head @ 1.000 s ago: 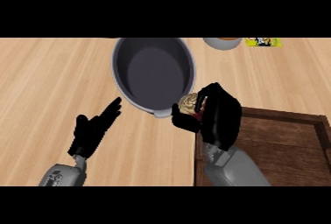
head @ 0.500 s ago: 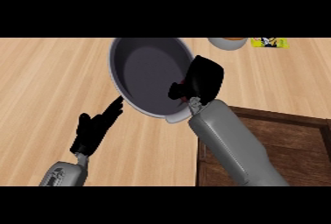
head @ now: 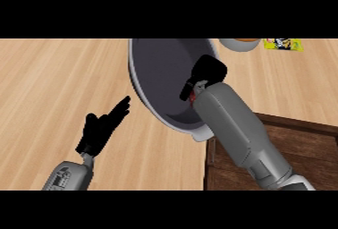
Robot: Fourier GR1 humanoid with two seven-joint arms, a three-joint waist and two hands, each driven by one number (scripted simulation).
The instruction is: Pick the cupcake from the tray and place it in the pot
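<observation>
At left, we see the left hand (head: 100, 132) open over the wooden counter (head: 52, 80), fingers straight and spread; at centre sits the grey pot (head: 155, 85); the right hand (head: 210, 71) hangs inside its rim, and we cannot tell whether it is clamped on the cupcake, which stays hidden from us; at right lies the dark tray (head: 303, 141).

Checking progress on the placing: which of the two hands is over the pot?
The right hand: it is over the grey inside of the pot. The left hand rests open above the wooden counter, left of the pot's rim.
</observation>
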